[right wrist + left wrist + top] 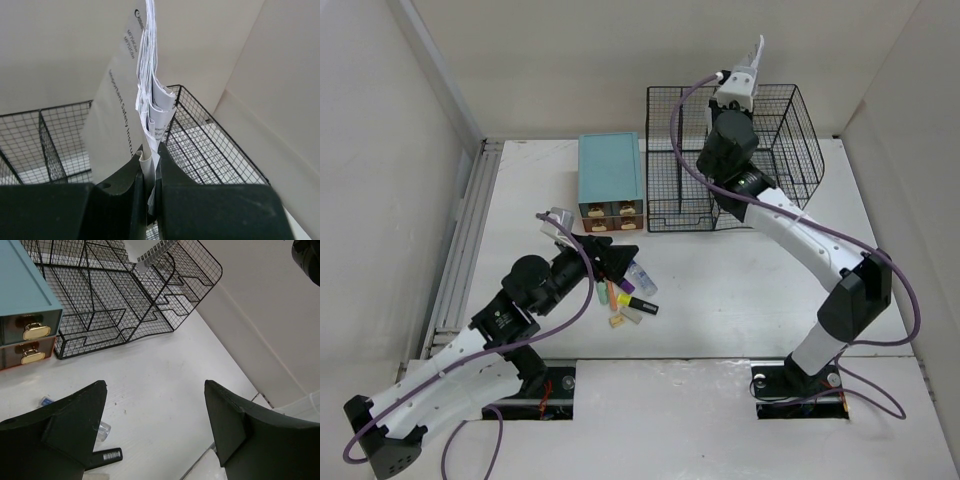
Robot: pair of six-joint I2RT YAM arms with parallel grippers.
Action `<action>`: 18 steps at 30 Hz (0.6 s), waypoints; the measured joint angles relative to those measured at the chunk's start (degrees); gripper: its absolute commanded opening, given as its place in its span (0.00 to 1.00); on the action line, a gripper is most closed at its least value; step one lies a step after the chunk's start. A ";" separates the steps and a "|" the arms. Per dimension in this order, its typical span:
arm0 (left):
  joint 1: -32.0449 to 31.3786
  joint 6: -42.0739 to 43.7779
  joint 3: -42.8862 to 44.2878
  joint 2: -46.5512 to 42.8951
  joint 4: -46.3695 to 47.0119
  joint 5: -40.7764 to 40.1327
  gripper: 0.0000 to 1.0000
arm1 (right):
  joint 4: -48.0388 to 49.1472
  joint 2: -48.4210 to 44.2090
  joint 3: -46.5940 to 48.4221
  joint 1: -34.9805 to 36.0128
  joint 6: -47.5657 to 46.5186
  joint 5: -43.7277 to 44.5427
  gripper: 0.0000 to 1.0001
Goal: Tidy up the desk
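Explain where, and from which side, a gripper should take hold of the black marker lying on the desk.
Take the black marker by the right half of its barrel, coming straight down from above and closing across its width. It lies flat on the desk, so only its long sides can be pinched, and other pens crowd its left end while the right looks free.

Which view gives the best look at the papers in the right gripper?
Right wrist: the papers run up the frame's middle, pinched edge-on between the right gripper's fingers above the wire rack, some print visible. Top external shows only a small white sliver; left wrist, a cropped white patch at its top edge.
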 measured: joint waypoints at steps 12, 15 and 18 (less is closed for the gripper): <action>0.00 0.00 -0.81 -0.15 0.39 0.11 0.77 | 2.56 0.31 -4.76 0.33 -0.85 -5.86 0.00; 0.00 -0.22 -1.18 -0.63 0.35 0.07 0.77 | 2.32 2.51 -4.31 0.37 -1.05 -8.83 0.00; 0.00 -0.39 -1.57 -1.55 0.35 0.02 0.77 | 2.14 6.34 -3.56 0.37 -1.07 -10.80 0.00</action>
